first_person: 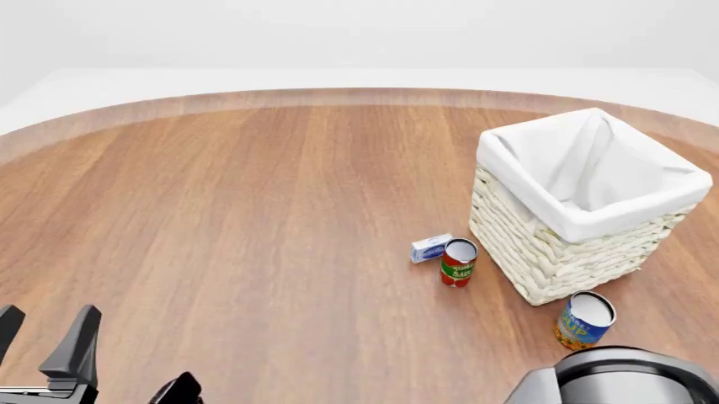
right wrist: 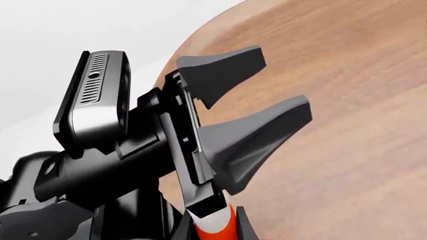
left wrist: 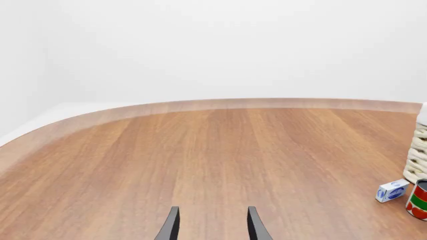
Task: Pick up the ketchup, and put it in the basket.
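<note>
The ketchup (right wrist: 215, 227) shows only in the right wrist view, as a red body with a white top at the frame's lower edge. My right gripper (right wrist: 212, 222) is shut on it, one dark finger tight against each side. In the front view the right arm's dark rounded body (first_person: 618, 380) shows, at the near right, with part of its gripper at the lower edge near the left, and the ketchup is hidden. The basket (first_person: 561, 252), cream wicker with a white liner, stands at the right; its wall (left wrist: 417, 150) also shows. My left gripper (first_person: 47, 318) (left wrist: 213, 227) (right wrist: 280, 82) hangs open and empty at the near left, far from the basket.
A red-and-green can (first_person: 457, 263) (left wrist: 419, 200) and a small blue-and-white box (first_person: 430, 248) (left wrist: 391, 190) stand just left of the basket. A blue-and-yellow can (first_person: 584, 320) stands in front of the basket, close to the right arm. The table's curved far edge (first_person: 337, 94) runs across the back.
</note>
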